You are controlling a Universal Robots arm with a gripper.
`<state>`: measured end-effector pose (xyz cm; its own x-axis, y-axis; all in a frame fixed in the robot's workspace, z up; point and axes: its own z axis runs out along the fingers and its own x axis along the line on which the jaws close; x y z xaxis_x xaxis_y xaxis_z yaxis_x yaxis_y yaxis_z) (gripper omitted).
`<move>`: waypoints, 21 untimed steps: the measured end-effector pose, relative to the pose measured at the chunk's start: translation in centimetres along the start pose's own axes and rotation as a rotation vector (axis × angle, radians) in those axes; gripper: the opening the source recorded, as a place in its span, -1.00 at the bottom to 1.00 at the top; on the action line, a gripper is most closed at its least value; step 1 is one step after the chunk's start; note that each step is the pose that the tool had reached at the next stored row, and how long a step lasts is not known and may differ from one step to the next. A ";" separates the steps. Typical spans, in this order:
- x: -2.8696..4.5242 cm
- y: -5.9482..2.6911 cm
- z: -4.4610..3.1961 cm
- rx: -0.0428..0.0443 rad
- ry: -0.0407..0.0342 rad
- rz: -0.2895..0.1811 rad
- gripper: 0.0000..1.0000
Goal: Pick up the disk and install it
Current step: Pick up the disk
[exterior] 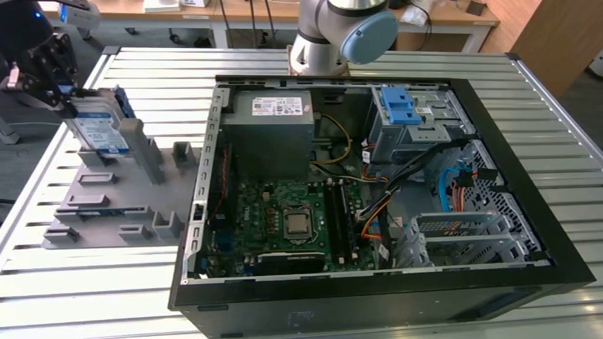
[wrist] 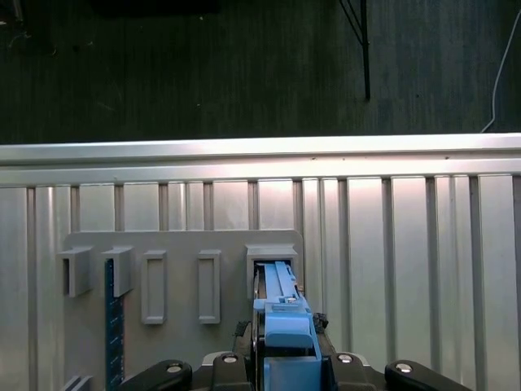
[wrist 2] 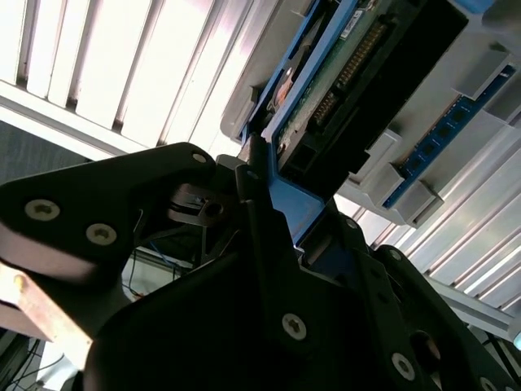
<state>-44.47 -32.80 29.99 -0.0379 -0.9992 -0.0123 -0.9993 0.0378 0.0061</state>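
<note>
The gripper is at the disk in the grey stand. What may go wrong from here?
1. The gripper grips the disk by its upper edge, so it might slip or tilt.
2. The disk stands in a slot of the grey stand; a slanted pull could jam it.
3. Loose cables lie inside the computer case and could snag it.

Open PC case (exterior: 377,305) (mobo (exterior: 282,212) exposed) nr grey rack (exterior: 104,206).

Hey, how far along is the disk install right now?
Done: the claw is closed on the disk, gripping its blue edge. In hand: the disk stands upright at the grey rack, beside the open computer case; I cannot tell if it is out of its slot. Left: it is not in the case yet.
</note>
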 end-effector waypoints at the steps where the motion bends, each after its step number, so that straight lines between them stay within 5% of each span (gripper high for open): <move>1: 0.00 0.00 -0.05 0.0000 0.0000 0.000 -0.27; 21: -0.01 0.00 -1.06 0.0000 0.0000 0.000 -0.27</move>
<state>-44.47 -32.80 31.05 -0.0379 -0.9992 -0.0124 -0.9993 0.0379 0.0061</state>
